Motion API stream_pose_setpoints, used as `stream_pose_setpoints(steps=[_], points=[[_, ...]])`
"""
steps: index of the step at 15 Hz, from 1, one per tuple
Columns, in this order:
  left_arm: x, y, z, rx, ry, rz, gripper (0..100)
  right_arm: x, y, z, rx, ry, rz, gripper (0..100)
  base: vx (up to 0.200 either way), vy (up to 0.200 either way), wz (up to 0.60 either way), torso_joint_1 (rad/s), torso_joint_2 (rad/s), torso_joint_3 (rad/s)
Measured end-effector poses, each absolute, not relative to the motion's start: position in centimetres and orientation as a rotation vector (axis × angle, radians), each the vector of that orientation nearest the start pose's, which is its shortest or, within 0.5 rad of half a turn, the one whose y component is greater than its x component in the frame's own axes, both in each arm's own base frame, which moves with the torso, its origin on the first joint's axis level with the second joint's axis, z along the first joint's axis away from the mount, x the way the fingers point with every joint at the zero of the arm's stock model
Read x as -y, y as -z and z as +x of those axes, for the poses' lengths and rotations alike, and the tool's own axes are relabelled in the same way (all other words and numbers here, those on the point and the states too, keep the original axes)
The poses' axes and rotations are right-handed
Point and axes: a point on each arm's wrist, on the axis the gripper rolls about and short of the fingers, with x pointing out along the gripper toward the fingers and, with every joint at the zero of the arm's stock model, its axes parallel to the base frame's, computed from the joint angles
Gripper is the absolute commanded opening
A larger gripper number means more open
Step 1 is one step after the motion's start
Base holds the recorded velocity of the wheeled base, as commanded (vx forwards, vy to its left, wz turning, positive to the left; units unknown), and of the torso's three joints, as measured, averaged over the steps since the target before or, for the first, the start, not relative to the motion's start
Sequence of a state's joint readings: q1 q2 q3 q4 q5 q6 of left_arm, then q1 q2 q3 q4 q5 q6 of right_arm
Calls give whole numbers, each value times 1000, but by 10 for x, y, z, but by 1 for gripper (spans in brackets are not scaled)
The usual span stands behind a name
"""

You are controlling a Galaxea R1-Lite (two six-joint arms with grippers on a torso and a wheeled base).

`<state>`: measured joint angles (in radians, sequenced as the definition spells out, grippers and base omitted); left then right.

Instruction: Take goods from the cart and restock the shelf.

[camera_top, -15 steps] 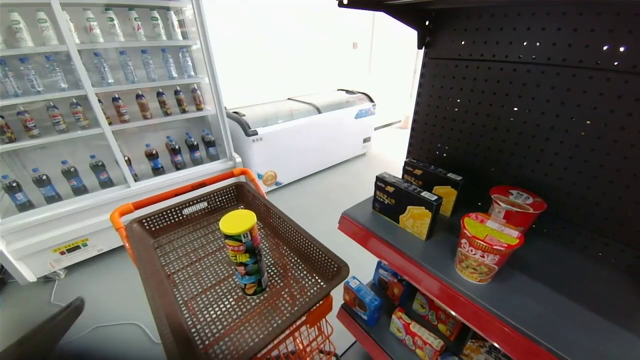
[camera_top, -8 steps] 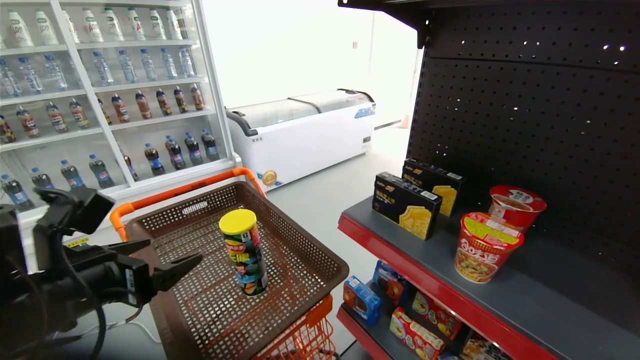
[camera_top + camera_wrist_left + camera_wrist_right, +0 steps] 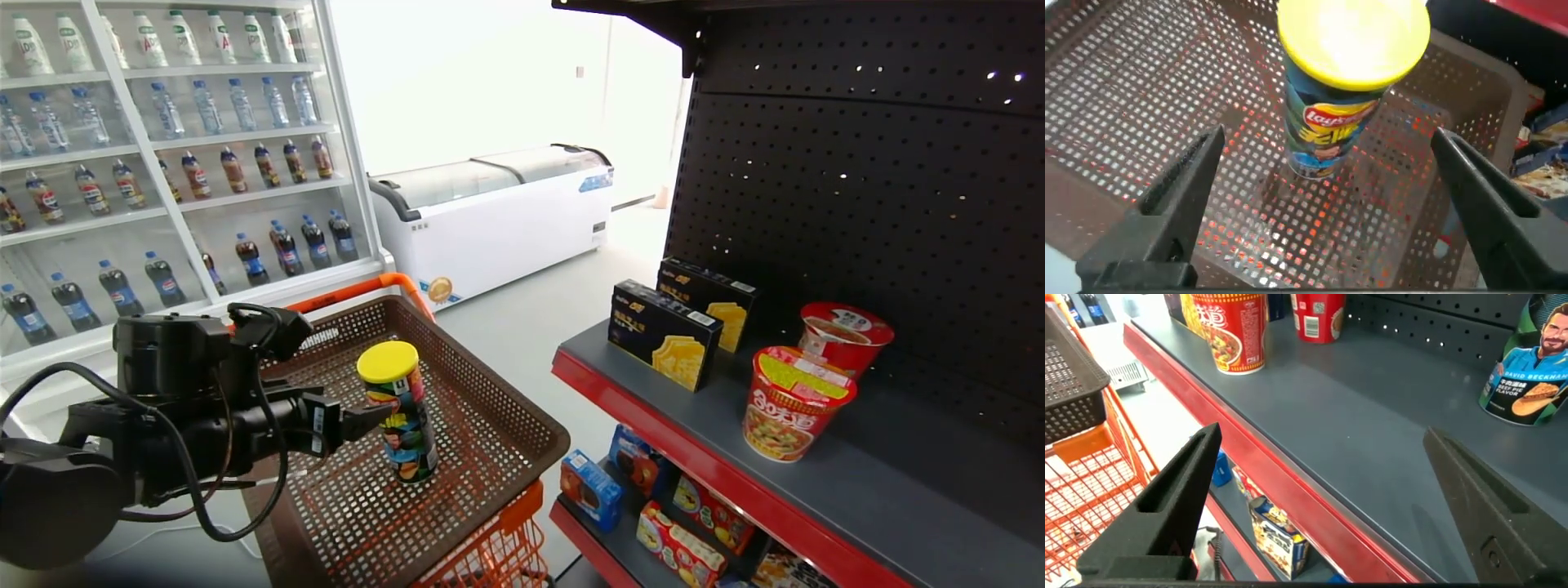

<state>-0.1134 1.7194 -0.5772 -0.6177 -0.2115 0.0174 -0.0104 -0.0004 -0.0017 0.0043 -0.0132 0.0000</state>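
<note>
One can (image 3: 397,412) is seen in the cart (image 3: 498,384), flanked by the open left hand (image 3: 1327,147).
The yellow-lidded can is stood upright on the floor of the brown top basket, beside the shelf (image 3: 645,384). The left hand's fingers (image 3: 1180,192) are spread wide, one on each side of the can, with no contact seen. The right hand (image 3: 1323,441) is held open and empty over the grey shelf board, where two noodle cups (image 3: 792,404) and two black boxes (image 3: 663,335) are stood.
</note>
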Motion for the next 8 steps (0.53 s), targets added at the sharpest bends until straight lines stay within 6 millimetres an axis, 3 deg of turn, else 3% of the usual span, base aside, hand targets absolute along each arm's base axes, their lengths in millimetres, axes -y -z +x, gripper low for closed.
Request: stream_pose_setpoints(steps=[8], points=[[46, -92, 294, -557, 347, -2, 100, 0, -76, -23, -2, 25, 0, 100, 0, 0, 0, 0, 0, 0]])
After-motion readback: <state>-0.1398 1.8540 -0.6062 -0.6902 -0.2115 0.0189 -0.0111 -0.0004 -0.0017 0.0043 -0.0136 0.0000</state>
